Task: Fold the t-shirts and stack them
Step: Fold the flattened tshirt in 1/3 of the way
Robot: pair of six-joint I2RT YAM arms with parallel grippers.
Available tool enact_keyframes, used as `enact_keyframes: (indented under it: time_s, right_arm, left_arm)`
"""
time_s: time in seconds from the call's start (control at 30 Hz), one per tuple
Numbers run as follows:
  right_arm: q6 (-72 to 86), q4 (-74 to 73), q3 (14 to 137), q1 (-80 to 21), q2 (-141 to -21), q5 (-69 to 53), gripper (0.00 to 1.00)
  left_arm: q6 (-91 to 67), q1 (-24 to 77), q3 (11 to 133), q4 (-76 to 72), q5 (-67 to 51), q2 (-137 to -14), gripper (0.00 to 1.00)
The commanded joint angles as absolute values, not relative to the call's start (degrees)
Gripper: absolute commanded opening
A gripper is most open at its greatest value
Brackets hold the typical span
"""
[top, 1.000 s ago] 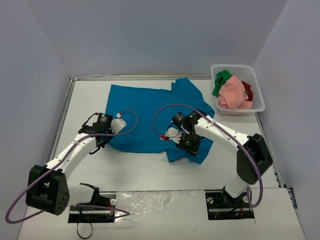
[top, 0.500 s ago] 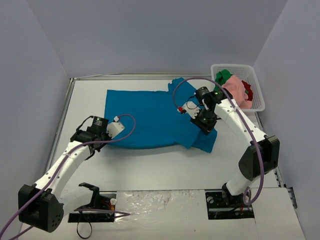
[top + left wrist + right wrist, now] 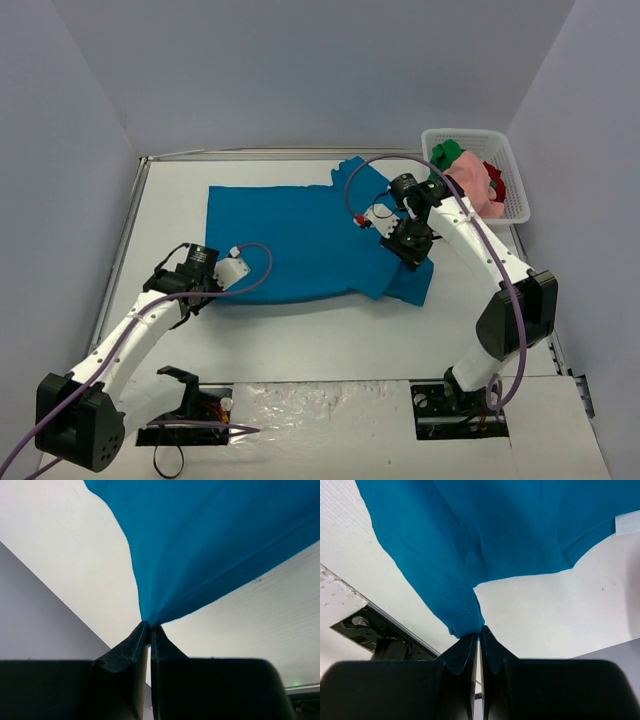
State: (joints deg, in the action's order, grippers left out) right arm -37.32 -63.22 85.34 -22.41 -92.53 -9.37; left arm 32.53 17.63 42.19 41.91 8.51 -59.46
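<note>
A teal-blue t-shirt (image 3: pixel 300 240) lies spread across the middle of the table, with its right side folded over by the right arm. My left gripper (image 3: pixel 216 290) is shut on the shirt's near-left corner, and the cloth (image 3: pixel 215 545) fans out from the pinched tips (image 3: pixel 149 626). Further right, my right gripper (image 3: pixel 413 250) is shut on a hemmed edge of the same shirt (image 3: pixel 485 530), gripped at its tips (image 3: pixel 479 630). Pink (image 3: pixel 470 185), green (image 3: pixel 443 157) and red (image 3: pixel 495 178) t-shirts sit bunched in the basket.
A white mesh basket (image 3: pixel 520 205) stands at the far right of the table, close to the right arm's elbow. Grey walls close in the left, back and right sides. Both arm bases and a plastic-covered strip (image 3: pixel 320 400) line the near edge.
The right gripper carried its shirt edge a little way toward the far side and slightly right, then held. The left gripper pulled its corner back toward the near left. The shirt now lies stretched wider.
</note>
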Motion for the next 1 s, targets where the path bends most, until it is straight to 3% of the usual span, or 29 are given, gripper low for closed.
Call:
enact_keyframes:
  time_s: [0.0,0.97]
  right_arm:
    - [-36.7,-64.5,87.5,-21.6,-94.4,-8.1,0.0]
    - [-38.8,-65.4,114.6,-20.0,-119.9,-4.9,0.0]
  left_arm:
    - [31.3,17.8,42.9,38.5,12.1,-59.9,0.02]
    - [31.8,16.8,54.0,33.2,17.0,-77.1,0.02]
